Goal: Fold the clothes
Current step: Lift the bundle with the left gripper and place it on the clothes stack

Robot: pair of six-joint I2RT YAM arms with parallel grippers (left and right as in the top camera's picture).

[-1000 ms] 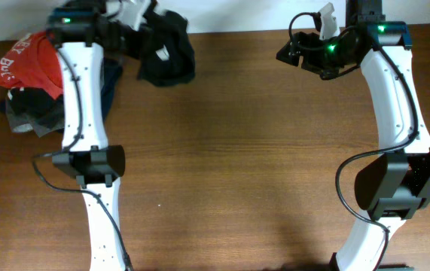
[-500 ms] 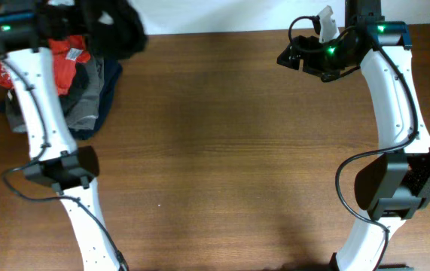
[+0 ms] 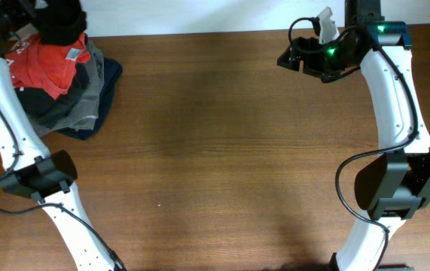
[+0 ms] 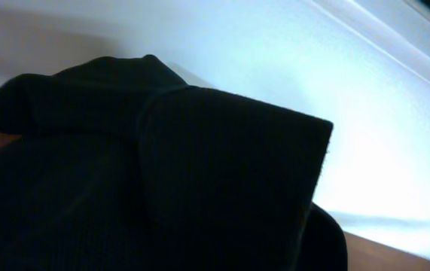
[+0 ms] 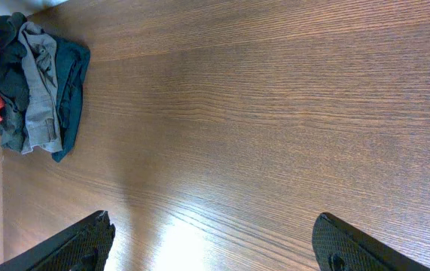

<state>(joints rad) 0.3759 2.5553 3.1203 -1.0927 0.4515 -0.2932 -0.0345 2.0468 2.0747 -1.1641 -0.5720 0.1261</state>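
The black shirt [image 3: 60, 19] is up at the far left corner of the table [image 3: 222, 150], bunched into a dark lump right at the head of the left arm [image 3: 7, 120], which reaches along the left edge to get there. The left gripper [image 3: 20, 13] is in that lump. In the left wrist view, black ribbed cloth fills about half the frame, with a folded flap in front, only the pale wall [image 4: 290, 68] behind it and a sliver of brown wood low on the right. No fingers show, but the claw is clamped on the shirt. Directly under and beside the shirt sits the clutter: a red shirt with white lettering [image 3: 45, 64] lying on a grey garment [image 3: 86, 102], and a navy garment [image 3: 108, 83] poking out on the side toward the middle. The heap crowds the same corner, and the black shirt overlaps its far end. Across the table, the right gripper [image 5: 218, 245] hangs near the far edge on the right side, well apart from the pile, its two dark fingertips [image 5: 86, 241] spread wide with nothing but bare wood between them.
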